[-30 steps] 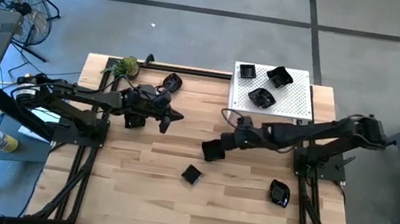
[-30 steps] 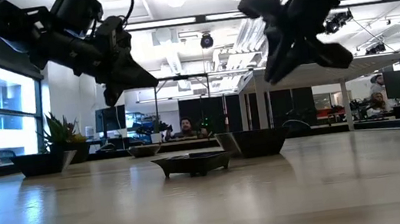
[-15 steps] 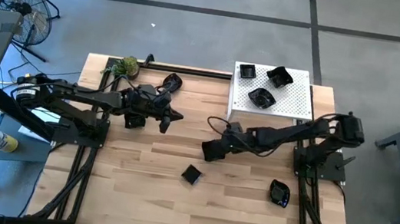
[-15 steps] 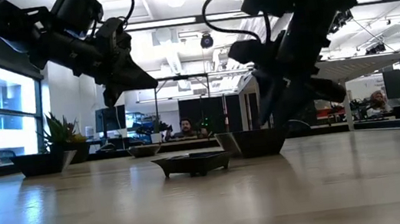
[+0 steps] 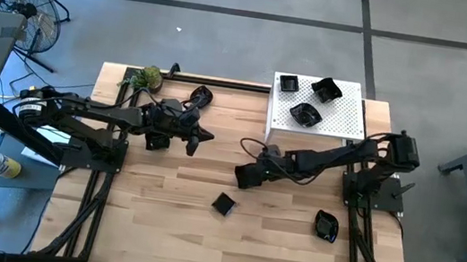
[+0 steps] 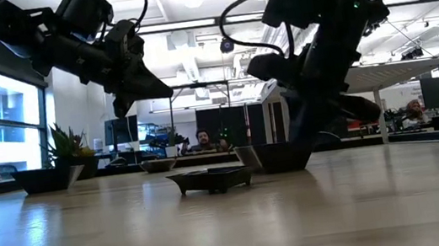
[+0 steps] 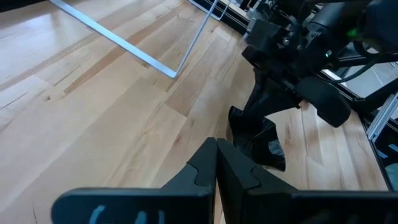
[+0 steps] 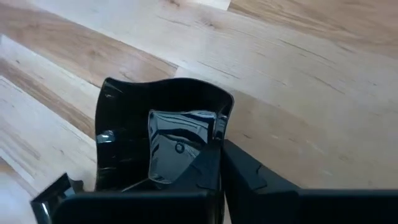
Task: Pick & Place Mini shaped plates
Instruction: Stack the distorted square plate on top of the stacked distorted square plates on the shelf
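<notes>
Right gripper (image 5: 248, 175) has dropped low to the table middle and now pinches a wavy black plate (image 8: 163, 134), so lifting comes next. Left gripper (image 5: 199, 136) waits, fingers together.

Glossy black wavy-edged plate (image 8: 163, 124) on the wooden table (image 8: 298, 93), right hand (image 8: 214, 165) clamped over its rim.

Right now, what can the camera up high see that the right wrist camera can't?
Only the high view shows the white board holding three black dishes, the green plant, the left gripper and the small dish on the table. Only the right wrist view shows the glossy inside of the wavy dish up close. Both show that dish at the right gripper and the wooden table.
</notes>
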You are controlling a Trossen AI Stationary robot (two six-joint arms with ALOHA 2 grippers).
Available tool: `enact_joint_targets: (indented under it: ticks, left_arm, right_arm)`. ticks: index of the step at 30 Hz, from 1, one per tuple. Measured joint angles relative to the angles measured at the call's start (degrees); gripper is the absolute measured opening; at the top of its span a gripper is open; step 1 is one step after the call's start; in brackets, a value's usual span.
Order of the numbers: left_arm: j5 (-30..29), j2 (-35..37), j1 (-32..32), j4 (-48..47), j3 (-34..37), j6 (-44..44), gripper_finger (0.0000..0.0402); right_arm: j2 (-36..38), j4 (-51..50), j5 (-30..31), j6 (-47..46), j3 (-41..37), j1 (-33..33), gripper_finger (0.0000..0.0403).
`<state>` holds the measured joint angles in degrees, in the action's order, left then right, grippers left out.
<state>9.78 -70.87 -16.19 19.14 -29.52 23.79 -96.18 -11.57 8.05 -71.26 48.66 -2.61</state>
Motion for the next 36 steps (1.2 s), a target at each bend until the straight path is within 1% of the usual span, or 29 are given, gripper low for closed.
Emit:
enact_joint_targets:
  ticks: [5,9,15,17,20,24,26,28,32,36]
  left_arm:
    - [0.00,0.00,0.00,-0.09,0.00,0.00,0.0001]
    - [0.02,0.00,0.00,-0.43,0.00,0.00,0.0001]
    - [0.02,0.00,0.00,-0.74,0.00,0.02,0.0001]
    - [0.02,0.00,0.00,-0.72,0.00,0.00,0.0001]
    - [0.02,0.00,0.00,-0.30,0.01,0.02,0.0001]
    - [0.04,0.00,0.00,0.44,0.02,0.06,0.0001]
    - [0.04,0.00,0.00,0.42,0.02,0.44,0.0001]
    - [0.04,0.00,0.00,0.45,0.02,0.46,0.0001]
    - [0.20,0.00,0.02,0.44,0.02,0.48,0.0001]
    - [0.22,0.00,0.04,0.45,0.02,0.48,0.0001]
  right_arm:
    - [1.29,0.04,0.36,-3.15,0.00,0.00,0.0006]
    - [4.60,-0.06,2.23,-5.35,0.00,-0.02,0.0003]
    - [13.81,-0.76,8.16,-7.97,0.50,0.00,0.0003]
    - [17.42,-2.01,9.48,-8.05,1.92,0.70,0.0003]
    - [22.24,-7.26,10.93,-6.84,5.82,3.53,0.0006]
    - [26.62,-21.36,13.09,-5.77,13.60,10.49,0.0008]
    - [28.15,-28.36,14.26,-4.91,17.23,15.56,0.0006]
    - [29.52,-33.19,14.77,-4.49,19.72,21.38,0.0004]
    - [31.20,-37.73,14.05,-2.40,21.82,33.14,0.0003]
    - [30.55,-39.52,9.66,-2.65,21.77,43.42,0.0003]
